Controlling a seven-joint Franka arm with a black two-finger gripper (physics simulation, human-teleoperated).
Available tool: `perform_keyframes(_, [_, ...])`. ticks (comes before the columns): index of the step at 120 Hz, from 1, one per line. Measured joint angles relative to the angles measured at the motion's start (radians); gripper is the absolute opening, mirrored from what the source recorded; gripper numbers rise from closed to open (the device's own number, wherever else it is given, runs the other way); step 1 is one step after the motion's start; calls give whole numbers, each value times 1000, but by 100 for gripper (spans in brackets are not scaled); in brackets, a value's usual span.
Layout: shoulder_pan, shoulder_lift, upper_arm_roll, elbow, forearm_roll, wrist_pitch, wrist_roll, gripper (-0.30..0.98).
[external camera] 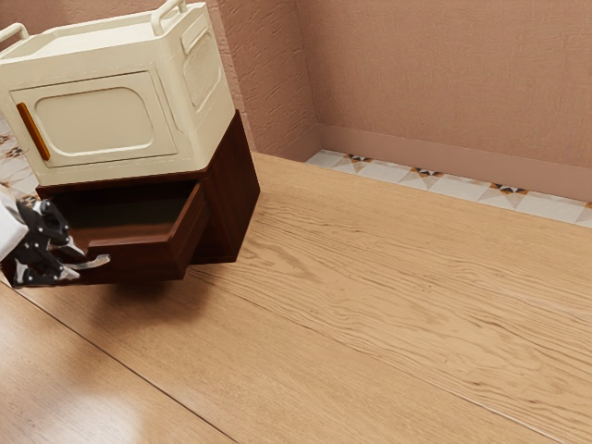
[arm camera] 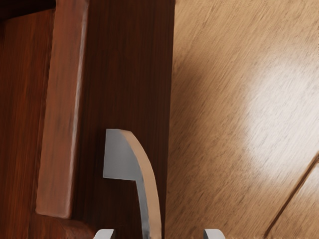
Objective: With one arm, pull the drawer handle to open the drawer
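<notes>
1. The drawer handle (arm camera: 152, 199) is a smooth, silvery-grey curved bar with a warm tan sheen along its outer edge and a flat, squared foot at the end that shows.
2. It bows outward from the front of the dark reddish-brown drawer (external camera: 139, 265). Its long axis runs along that front, roughly level, and the visible end bends back to meet the wood.
3. The fingers (arm camera: 104, 234) of the black gripper (external camera: 78, 263) stand apart. In the exterior view one is above the handle and one below; the wrist view shows the bar between them, with a gap on each side, its length crosswise to the line joining the fingertips.
4. The drawer stands partly out of its cabinet (external camera: 231, 199), its inside in view, beneath a cream-coloured box (external camera: 111, 120).
</notes>
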Motion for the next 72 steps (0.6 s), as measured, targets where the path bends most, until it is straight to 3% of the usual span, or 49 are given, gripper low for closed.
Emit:
perform_keyframes(19, [-4, 32, -26, 227, 0, -159, -23, 21])
perform_keyframes(28, [-6, 151, -47, 438, 5, -289, -47, 25])
perform_keyframes(50, [-32, 530, -64, 953, 8, -643, -141, 49])
perform_keyframes(72, [-151, 604, -65, 1049, 13, -892, -407, 60])
